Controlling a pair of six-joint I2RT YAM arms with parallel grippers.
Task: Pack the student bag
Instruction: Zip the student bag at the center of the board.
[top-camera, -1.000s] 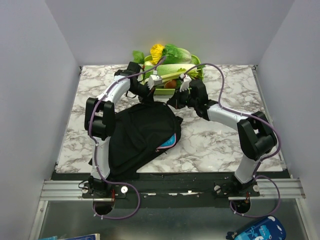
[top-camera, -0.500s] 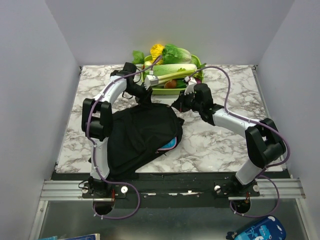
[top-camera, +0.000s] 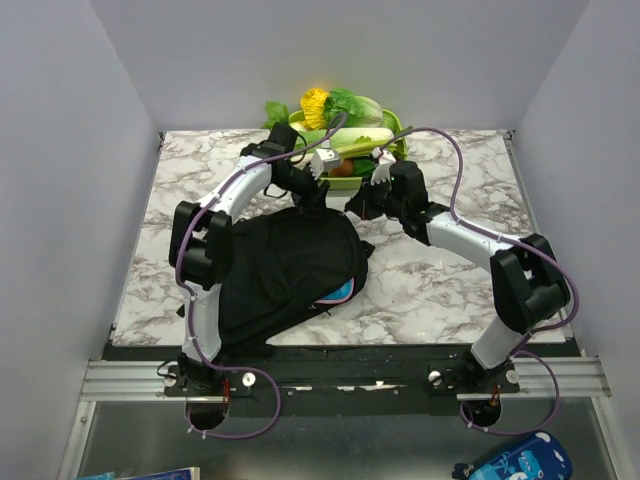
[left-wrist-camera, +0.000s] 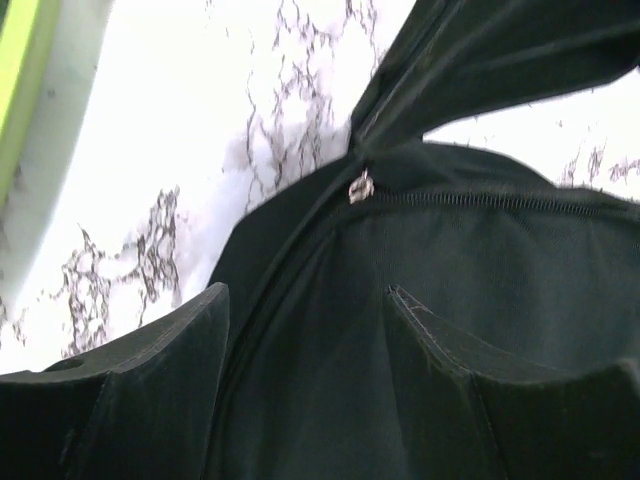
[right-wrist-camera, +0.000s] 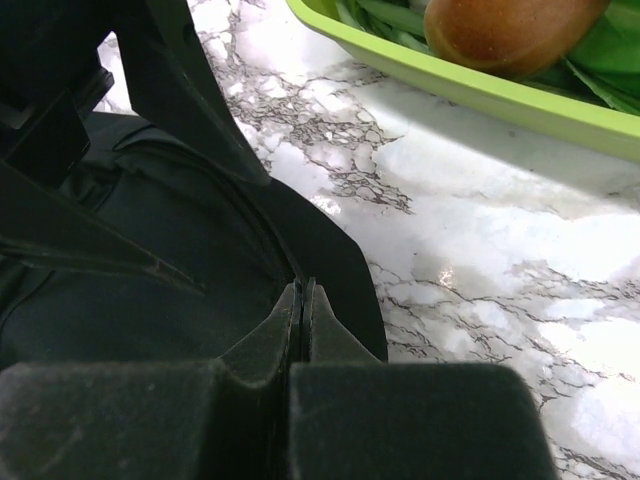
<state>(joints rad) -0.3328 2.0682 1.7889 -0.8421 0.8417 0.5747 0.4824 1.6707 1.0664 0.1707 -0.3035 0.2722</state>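
Note:
The student bag (top-camera: 280, 275) is a big black backpack lying on the left half of the marble table, and a blue and pink thing (top-camera: 342, 291) peeks out at its right edge. My left gripper (top-camera: 318, 188) hovers over the bag's far end. In the left wrist view it (left-wrist-camera: 307, 291) stands open above black fabric (left-wrist-camera: 470, 260), a little short of a silver zip pull (left-wrist-camera: 360, 187). My right gripper (top-camera: 360, 207) is at the bag's far right corner. Seen from the right wrist, it (right-wrist-camera: 302, 285) is shut, pinching the bag's rim (right-wrist-camera: 330, 250).
A green tray (top-camera: 398, 124) of vegetables stands at the back of the table, just behind both grippers; its rim (right-wrist-camera: 480, 90) is close in the right wrist view. A blue pencil case (top-camera: 520, 460) lies below the table's front rail at the right.
My left gripper has opened and shifted slightly right over the bag's far end. The right gripper stayed shut at the bag's corner, moving a little to the right.

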